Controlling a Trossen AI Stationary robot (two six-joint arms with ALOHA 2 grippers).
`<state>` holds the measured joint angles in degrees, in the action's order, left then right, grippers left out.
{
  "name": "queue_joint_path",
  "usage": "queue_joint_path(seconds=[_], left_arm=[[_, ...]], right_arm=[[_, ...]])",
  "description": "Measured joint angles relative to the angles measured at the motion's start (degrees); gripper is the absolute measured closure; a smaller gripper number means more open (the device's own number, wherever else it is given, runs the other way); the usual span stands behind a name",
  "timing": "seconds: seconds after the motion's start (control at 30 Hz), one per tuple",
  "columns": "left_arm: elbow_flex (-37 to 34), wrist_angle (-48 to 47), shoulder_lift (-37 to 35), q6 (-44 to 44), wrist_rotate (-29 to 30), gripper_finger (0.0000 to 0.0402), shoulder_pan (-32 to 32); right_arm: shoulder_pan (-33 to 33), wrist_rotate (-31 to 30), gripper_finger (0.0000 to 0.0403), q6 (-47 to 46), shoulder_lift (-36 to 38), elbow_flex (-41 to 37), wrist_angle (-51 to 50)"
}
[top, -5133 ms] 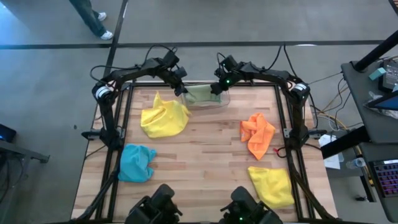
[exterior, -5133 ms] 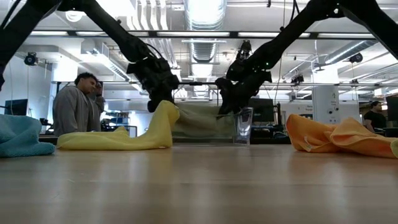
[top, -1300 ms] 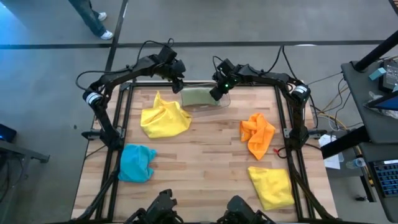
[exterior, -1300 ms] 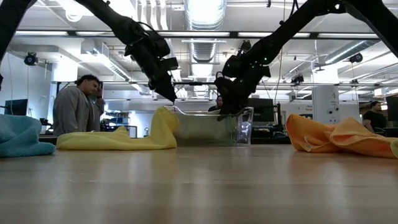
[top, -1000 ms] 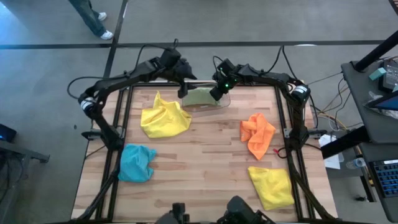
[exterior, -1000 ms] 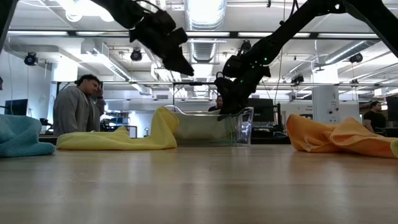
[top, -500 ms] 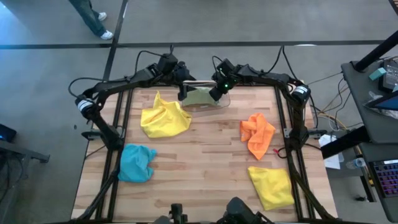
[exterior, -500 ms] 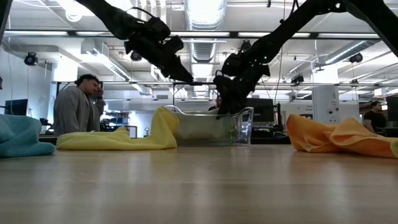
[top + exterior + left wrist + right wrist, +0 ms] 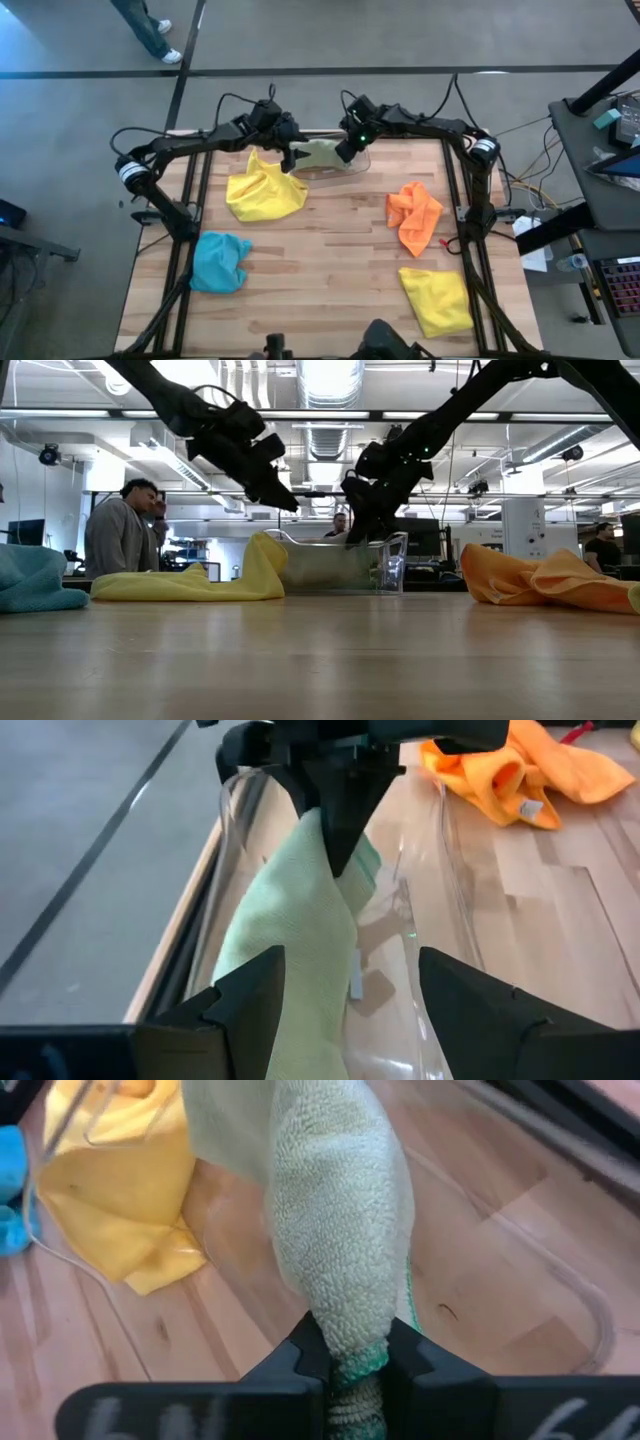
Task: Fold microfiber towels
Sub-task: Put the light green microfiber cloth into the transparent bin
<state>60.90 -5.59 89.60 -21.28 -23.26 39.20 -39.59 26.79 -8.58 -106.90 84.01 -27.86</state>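
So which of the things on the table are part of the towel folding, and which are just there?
Part of the job:
- pale green towel, pinched in the shut right gripper over the bin
- yellow towel by the open left gripper
- second yellow towel
- orange towel
- light blue towel

Just there:
- clear plastic bin
- person beyond the table

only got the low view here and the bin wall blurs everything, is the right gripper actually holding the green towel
Observer: Yes. The right wrist view shows the right gripper shut on the pale green towel.
Operator: and the left one, is it on it too
Observer: No. The left gripper is open, its fingers apart, with the towel hanging ahead of them over the clear bin.
Operator: whats nearest the bin
Observer: From above, a yellow towel lies just beside it, on the left arm's side.
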Motion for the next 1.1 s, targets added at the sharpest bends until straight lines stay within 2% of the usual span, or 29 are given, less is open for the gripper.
queue_joint_path(seconds=[0.57, 0.8, 1.1], left_arm=[[-0.28, 0.37, -0.61, 0.04, 0.19, 0.0187, 2.12], [-0.28, 0.23, -0.61, 0.0, 0.19, 0.0187, 2.12], [-0.14, 0.36, -0.61, -1.58, -0.28, 0.0187, 2.35]], right_arm=[[1.24, 0.34, 0.0374, -4.26, 6.48, 0.0, -1.33], [2.77, 5.93, 0.0376, -7.7, 6.5, 0.0, -2.71], [3.34, 6.2, 0.0383, -6.71, 8.19, 0.0, -3.67]])
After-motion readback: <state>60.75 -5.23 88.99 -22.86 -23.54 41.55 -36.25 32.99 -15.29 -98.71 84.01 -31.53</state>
